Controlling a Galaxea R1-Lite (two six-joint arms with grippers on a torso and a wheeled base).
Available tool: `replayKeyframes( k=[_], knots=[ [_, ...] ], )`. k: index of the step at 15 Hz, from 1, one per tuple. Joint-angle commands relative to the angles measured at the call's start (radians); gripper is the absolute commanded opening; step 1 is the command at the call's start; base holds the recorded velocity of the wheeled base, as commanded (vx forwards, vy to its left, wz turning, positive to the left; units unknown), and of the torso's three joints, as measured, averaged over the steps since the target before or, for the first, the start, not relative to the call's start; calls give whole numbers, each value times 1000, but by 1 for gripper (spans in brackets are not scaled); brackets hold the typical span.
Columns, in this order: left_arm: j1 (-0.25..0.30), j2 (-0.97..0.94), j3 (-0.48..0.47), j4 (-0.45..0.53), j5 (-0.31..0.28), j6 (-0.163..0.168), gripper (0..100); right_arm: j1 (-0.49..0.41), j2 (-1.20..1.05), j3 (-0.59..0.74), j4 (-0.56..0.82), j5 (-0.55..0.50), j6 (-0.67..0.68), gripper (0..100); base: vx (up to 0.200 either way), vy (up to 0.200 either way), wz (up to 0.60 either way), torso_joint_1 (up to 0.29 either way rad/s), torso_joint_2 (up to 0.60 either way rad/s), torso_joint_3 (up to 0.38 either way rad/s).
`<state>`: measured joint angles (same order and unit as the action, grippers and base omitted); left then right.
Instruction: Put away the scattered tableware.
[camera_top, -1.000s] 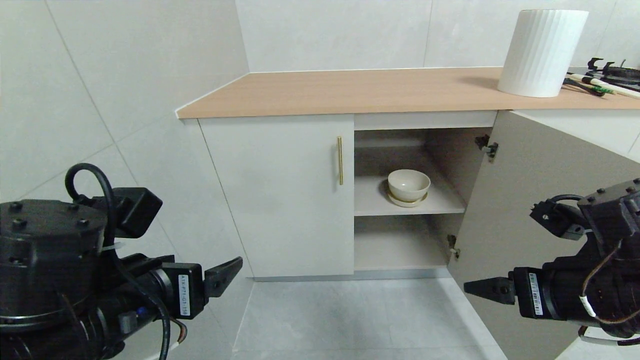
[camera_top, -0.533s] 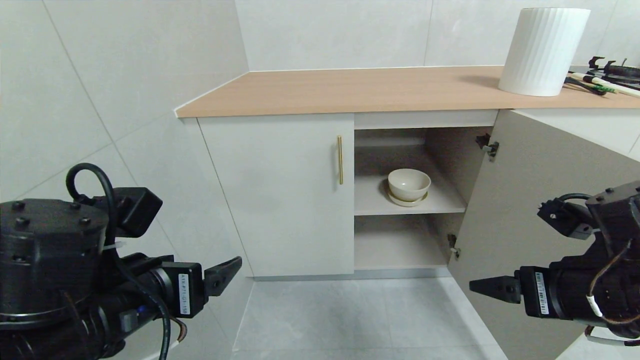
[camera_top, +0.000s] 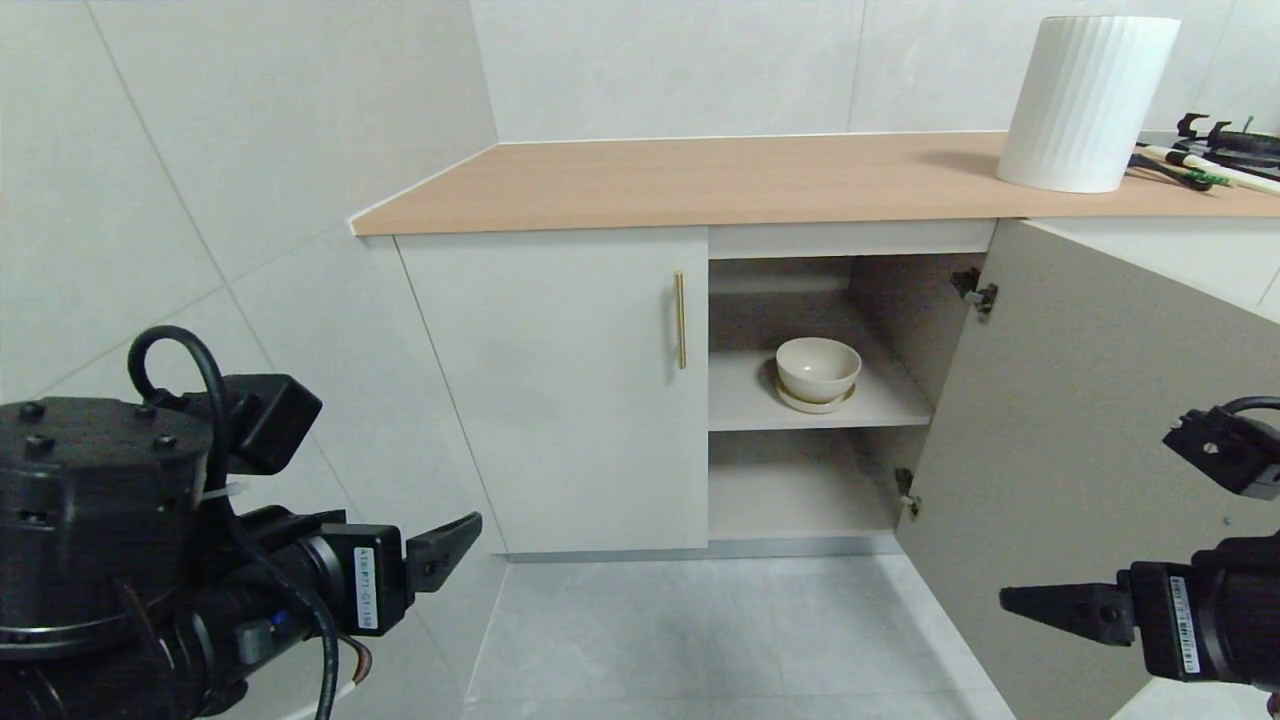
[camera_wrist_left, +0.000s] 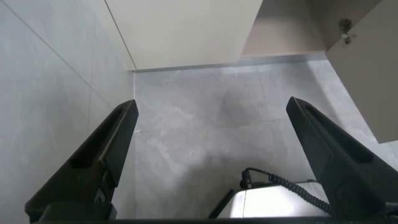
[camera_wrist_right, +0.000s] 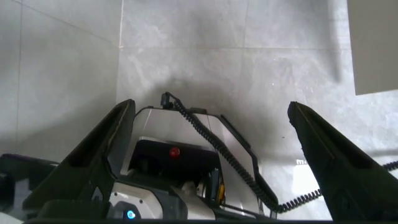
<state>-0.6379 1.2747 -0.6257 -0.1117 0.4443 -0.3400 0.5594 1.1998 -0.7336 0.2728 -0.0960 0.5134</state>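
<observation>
- I counted one bowl (camera_top: 818, 367), sitting on one plate (camera_top: 815, 404).
- The cabinet (camera_top: 850, 240) had two shelves: an upper shelf (camera_top: 745, 400) and a lower shelf (camera_top: 790, 495).
- It had two doors: one shut door (camera_top: 560, 400) and one open door (camera_top: 1060, 480).
- One handle (camera_top: 680, 320) was on the shut door.
- Two hinges showed: an upper hinge (camera_top: 975, 292) and a lower hinge (camera_top: 906, 495).
- One white ribbed canister (camera_top: 1085, 105) stood on the one counter (camera_top: 700, 185).
- Some utensils (camera_top: 1190, 170) lay beside it, too bunched to count.
- I had two hands, my left hand (camera_wrist_left: 211, 102) and my right hand (camera_wrist_right: 210, 104), with two fingers each.
</observation>
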Motion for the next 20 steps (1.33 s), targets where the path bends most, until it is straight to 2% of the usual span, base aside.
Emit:
replayKeyframes(
  k=[1,3,13,16,18,20],
  knots=[
    [0,0,0,0,1,-1,100,1,-51,19,3,-1,0,100,0,0,0,0,0,0],
    [0,2,0,1,2,-1,100,1,-71,34,32,-1,2,100,0,0,0,0,0,0],
    [1,0,4,1,4,1,100,-6,-89,28,114,-2,-1,100,0,-200,0,6,3,2],
    [1,-1,4,1,2,1,100,-67,-75,2,149,-2,-3,100,0,-200,0,2,1,2],
    [1,-1,8,1,2,1,100,-91,-66,-32,207,-5,-3,100,0,0,0,0,0,0],
    [1,-1,8,1,2,1,100,-168,-35,-76,260,-11,-1,100,0,0,0,0,0,0]
  ],
)
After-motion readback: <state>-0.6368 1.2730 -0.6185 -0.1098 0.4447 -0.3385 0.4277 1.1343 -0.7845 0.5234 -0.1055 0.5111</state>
